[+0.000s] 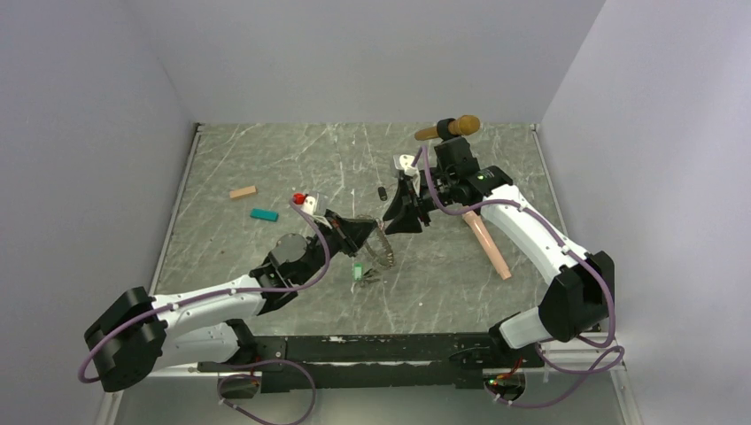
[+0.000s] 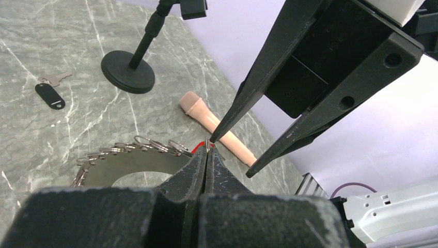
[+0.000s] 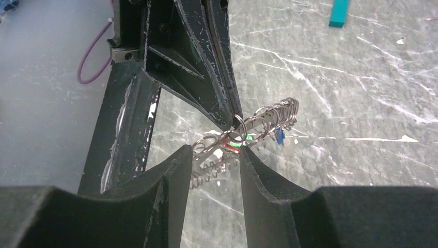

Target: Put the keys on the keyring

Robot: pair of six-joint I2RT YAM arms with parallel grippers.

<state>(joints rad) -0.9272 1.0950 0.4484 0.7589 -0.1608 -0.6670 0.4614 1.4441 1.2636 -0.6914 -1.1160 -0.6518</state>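
Note:
The keyring (image 2: 124, 151), a stiff, flat hoop with small metal rings along its edge, hangs from my left gripper (image 2: 208, 149), which is shut on one thin ring at its tip. A red tag (image 2: 198, 149) shows just behind that tip. In the top view the left gripper (image 1: 361, 232) holds the keyring (image 1: 383, 249) above the table. My right gripper (image 3: 214, 155) is open, its fingers just short of the rings (image 3: 268, 116) by the left fingertip. Red (image 3: 230, 145), green (image 3: 249, 137) and blue (image 3: 279, 135) tags show by the rings. A green-tagged key (image 1: 359, 272) lies on the table. A black-tagged key (image 2: 50, 95) lies apart.
A pink microphone (image 1: 487, 244) lies at the right, under my right arm. The black round stand base (image 2: 127, 72) stands at the back. A teal block (image 1: 263, 214), a tan block (image 1: 243, 192) and a small red thing (image 1: 299, 197) lie at the left.

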